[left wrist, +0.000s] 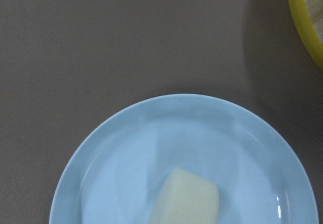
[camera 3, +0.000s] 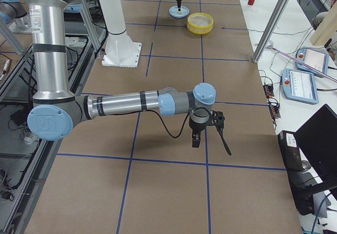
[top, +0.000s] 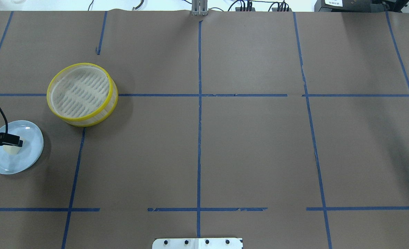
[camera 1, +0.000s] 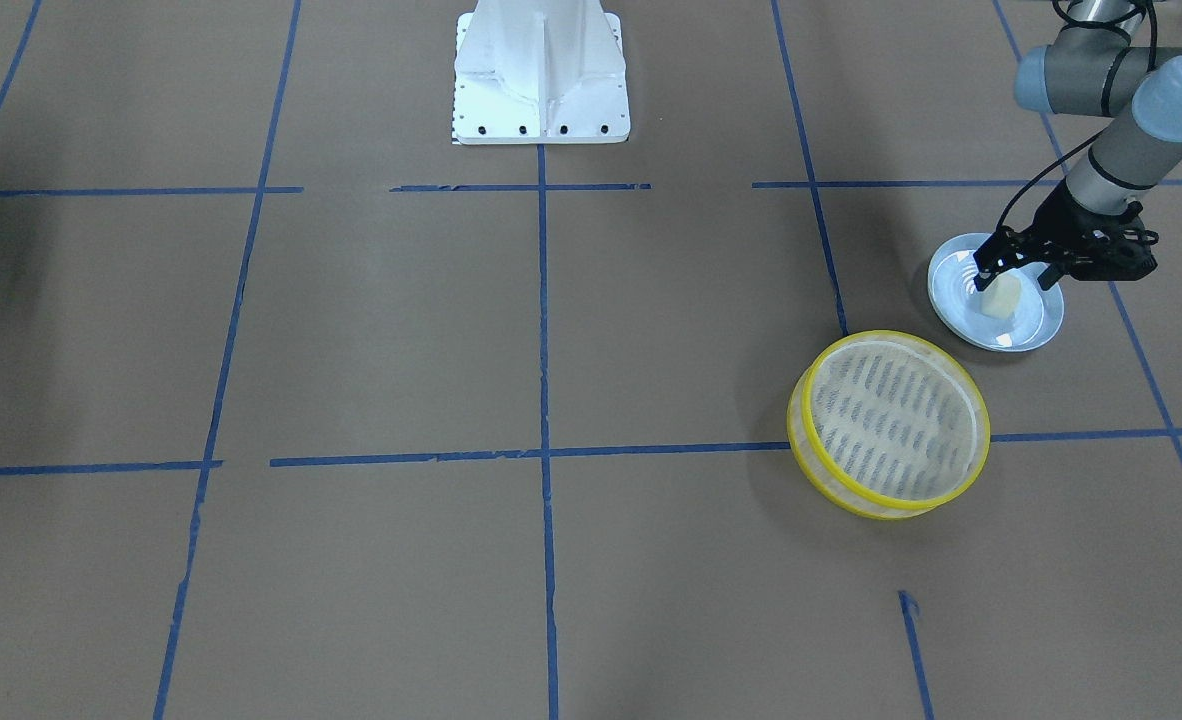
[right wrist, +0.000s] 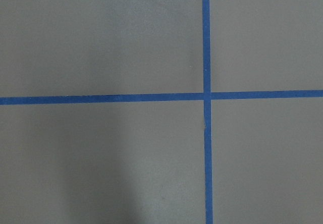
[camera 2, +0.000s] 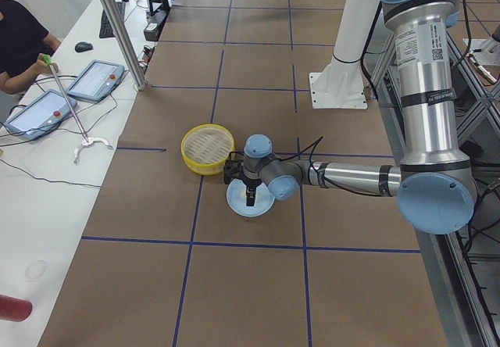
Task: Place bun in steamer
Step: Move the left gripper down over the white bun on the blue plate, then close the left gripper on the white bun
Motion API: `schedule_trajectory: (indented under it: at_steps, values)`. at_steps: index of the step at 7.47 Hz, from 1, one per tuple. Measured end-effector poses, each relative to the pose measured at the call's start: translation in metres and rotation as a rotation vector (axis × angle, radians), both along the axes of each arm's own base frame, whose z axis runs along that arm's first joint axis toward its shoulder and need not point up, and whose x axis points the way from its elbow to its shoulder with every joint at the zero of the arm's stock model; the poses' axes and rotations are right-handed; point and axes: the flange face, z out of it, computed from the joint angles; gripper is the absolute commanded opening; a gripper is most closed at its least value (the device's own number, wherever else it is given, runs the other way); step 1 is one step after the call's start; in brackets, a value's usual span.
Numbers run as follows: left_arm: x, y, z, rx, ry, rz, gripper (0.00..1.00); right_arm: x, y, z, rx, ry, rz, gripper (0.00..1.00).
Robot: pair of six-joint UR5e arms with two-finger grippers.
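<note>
The left end effector [camera 1: 1019, 272] hangs over the plate [camera 1: 1036, 330] with its jaws apart. The bun [camera 1: 1001, 297] sits directly beneath and between them, resting on the plate. Whether the fingers touch it, cannot tell. The left wrist view puts the bun at the frame's lower edge, long axis slanted against the frame. No fingers show there, so its alignment with the closing direction is unchecked.

The steamer [camera 1: 896, 338] lies ahead of the left end effector, away from the robot's base, and off toward its right side. It is near, its rim just beside the plate's rim but apart from it. Nothing in it; upright on the table [camera 1: 351, 350].

The right end effector [camera 3: 208, 139] is well apart from all this, over brown table crossed by blue tape [right wrist: 206, 95]. It is seen only from the side, so open or closed I cannot tell. Left arm plainly the nearer.

Materials:
- bun: cream-white rounded block, soft-looking — likely to dent under a hard squeeze
- plate: pale blue, glossy, shallow
- steamer: bright yellow rims, translucent beige wall, slatted floor — wall low, so I judge a short lift would clear it
</note>
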Motion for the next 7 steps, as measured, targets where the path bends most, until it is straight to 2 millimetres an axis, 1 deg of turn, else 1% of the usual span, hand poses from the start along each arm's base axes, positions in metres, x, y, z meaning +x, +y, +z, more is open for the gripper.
schedule_trajectory:
  at_steps: [1,2,5,7]
  values:
    - [0.0024,-0.0039,0.0026,0.003,-0.007,-0.003,0.92,-0.0002,0.0000,0.0000,0.000,0.000,0.000,1.00]
    - [0.0044,-0.0066,0.0041,0.005,-0.010,-0.005,0.88,-0.0003,0.0000,0.0000,0.000,0.000,0.000,1.00]
    - [0.0057,-0.0079,0.0028,0.009,-0.009,-0.004,0.83,-0.0001,0.0000,0.0000,0.000,0.000,0.000,1.00]
    - [0.0062,-0.0073,-0.0002,0.012,-0.005,-0.003,0.82,-0.0003,0.0000,0.0000,0.000,0.000,-0.001,1.00]
